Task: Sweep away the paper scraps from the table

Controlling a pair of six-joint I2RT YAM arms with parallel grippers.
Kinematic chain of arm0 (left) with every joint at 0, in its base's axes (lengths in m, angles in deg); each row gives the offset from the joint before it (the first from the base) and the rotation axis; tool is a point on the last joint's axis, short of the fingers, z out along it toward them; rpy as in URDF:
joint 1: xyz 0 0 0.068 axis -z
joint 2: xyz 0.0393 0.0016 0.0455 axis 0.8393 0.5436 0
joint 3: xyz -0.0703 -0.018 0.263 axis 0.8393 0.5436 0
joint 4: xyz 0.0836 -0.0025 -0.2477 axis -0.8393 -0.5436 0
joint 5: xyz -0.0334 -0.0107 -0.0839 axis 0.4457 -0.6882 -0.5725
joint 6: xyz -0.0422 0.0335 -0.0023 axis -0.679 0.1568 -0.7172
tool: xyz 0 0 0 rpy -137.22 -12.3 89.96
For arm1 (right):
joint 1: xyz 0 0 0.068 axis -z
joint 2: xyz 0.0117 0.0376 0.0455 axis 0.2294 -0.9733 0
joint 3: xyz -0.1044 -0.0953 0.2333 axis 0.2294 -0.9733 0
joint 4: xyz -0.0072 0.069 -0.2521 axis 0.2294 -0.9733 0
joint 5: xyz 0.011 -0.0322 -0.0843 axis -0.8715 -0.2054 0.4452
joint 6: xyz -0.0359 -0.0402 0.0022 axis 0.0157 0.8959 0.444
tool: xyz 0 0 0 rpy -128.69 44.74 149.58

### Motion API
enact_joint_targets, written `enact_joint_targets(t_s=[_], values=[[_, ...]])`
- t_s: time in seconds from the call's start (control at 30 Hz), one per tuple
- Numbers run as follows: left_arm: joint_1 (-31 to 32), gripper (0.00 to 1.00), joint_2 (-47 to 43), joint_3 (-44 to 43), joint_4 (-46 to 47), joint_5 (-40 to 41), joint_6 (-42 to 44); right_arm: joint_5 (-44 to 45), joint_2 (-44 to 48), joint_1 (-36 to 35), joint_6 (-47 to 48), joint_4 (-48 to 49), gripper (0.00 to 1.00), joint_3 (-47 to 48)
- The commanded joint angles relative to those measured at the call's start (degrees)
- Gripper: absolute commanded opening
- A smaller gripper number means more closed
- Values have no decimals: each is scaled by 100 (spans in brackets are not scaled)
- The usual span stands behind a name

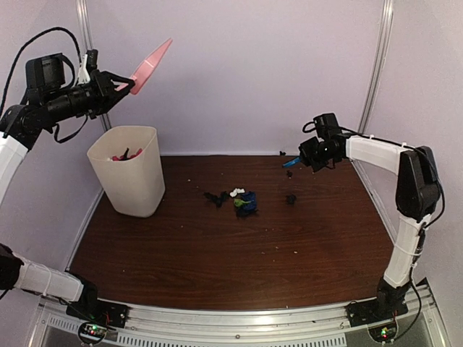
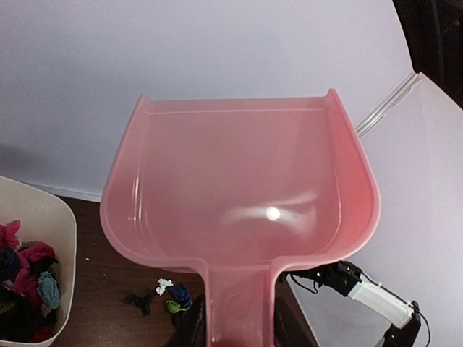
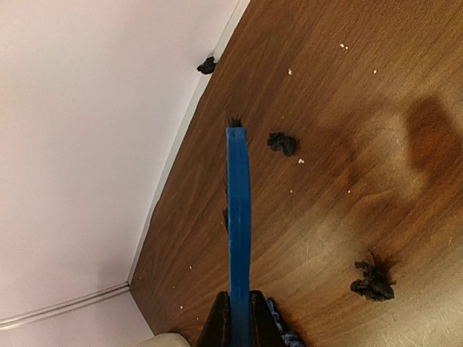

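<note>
My left gripper (image 1: 114, 84) is shut on the handle of the pink dustpan (image 1: 150, 65), held high above the white bin; in the left wrist view (image 2: 239, 327) the dustpan (image 2: 239, 195) is empty. My right gripper (image 1: 304, 160) is shut on the blue hand brush (image 1: 291, 163), low over the back right of the table (image 1: 217, 253); it also shows in the right wrist view (image 3: 239, 307) with the brush (image 3: 239, 217). A cluster of paper scraps (image 1: 243, 202) lies mid-table, with black scraps (image 1: 291, 198) (image 1: 214, 196) beside it. Black scraps (image 3: 282, 143) (image 3: 374, 280) lie near the brush.
The white bin (image 1: 130, 189) stands at the back left and holds coloured scraps (image 2: 29, 271). A small black scrap (image 3: 207, 66) lies against the back wall. White walls close the back and sides. A silver rail (image 1: 239, 318) runs along the front edge.
</note>
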Motion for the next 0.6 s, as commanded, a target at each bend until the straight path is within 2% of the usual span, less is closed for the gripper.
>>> enact_joint_targets(t_s=[0.0,0.33,0.57], values=[[649,0,47,1,-98,698,1030,-36,-565,188,-400,468,0,592],[1380,0,-88,560,-26,874,1744,-521,-1866,456,-1077,998,0,1076],[1498,0,-149,872,-26,1038,1926,-750,-1912,466,-1094,266,0,977]])
